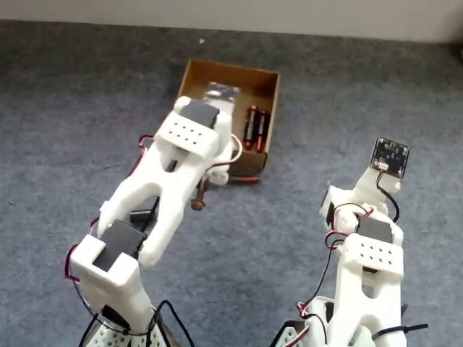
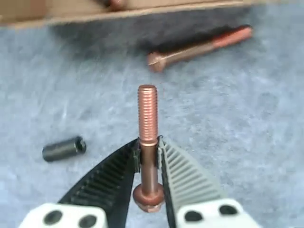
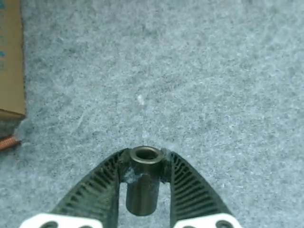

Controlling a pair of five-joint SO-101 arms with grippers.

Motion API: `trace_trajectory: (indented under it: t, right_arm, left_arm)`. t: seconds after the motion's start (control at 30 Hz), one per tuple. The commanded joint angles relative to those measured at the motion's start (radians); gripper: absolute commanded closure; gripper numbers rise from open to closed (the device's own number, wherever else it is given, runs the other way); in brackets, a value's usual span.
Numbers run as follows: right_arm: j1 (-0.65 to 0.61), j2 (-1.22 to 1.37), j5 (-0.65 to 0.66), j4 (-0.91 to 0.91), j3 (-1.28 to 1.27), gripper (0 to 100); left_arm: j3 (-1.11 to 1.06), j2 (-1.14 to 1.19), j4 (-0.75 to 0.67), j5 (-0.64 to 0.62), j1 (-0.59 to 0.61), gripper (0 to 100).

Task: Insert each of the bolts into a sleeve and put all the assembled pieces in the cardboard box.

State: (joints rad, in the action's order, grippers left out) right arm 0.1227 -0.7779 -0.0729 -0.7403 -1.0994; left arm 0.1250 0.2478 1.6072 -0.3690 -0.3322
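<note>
Bolts showed up in three places when I checked the feeds. One copper bolt (image 2: 147,118) was clamped in the left end effector (image 2: 148,145). The fingers (image 2: 180,171) were closed on the smooth shank just above the head, and the threaded end stuck out past the tips. A loose bolt (image 2: 199,46) lay on its side on the grey tabletop (image 1: 362,87), just beside the outer wall of the cardboard box (image 1: 231,70). Inside the box, toward its right side in the high view, I saw two copper pieces (image 1: 255,126) lying side by side with dark bands around them. I took them for bolts already in sleeves, though I could not be sure at that range.

On the right arm, the right end effector (image 3: 144,159) was closed on a dark sleeve (image 3: 143,183), gripped near its open end with the bore facing the wrist camera. A spare sleeve (image 2: 64,148) lay on its side on the tabletop near the left end effector, touching nothing and well apart from the loose bolt.

In the high view the left arm (image 1: 166,188) stretched from the lower left of the frame up to the box's lower-left corner at upper centre. The right arm (image 1: 369,253) stood at the lower right, well apart from the box.
</note>
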Motion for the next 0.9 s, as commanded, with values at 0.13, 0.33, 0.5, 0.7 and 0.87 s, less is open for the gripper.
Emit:
trace_trajectory:
  t: [0.13, 0.33, 0.5, 0.7, 0.87]
  right_arm:
    - [0.008, -0.021, -0.005, 0.027, 0.007, 99.3]
    - [0.007, -0.021, -0.005, 0.027, 0.007, 99.3]
    - [0.007, -0.019, -0.005, 0.027, 0.005, 99.3]
    - [0.005, -0.019, -0.005, 0.027, 0.005, 99.3]
    - [0.005, -0.019, -0.005, 0.027, 0.005, 99.3]
  left_arm:
    - [0.008, -0.054, 0.011, -0.535, 0.197, 99]
    - [-0.031, -0.053, 0.014, -0.793, 0.206, 99]
    - [-0.073, -0.053, 0.011, -0.861, 0.193, 99]
    - [-0.073, -0.053, 0.017, -0.861, 0.193, 99]
    - [-0.064, -0.053, 0.012, -0.861, 0.193, 99]
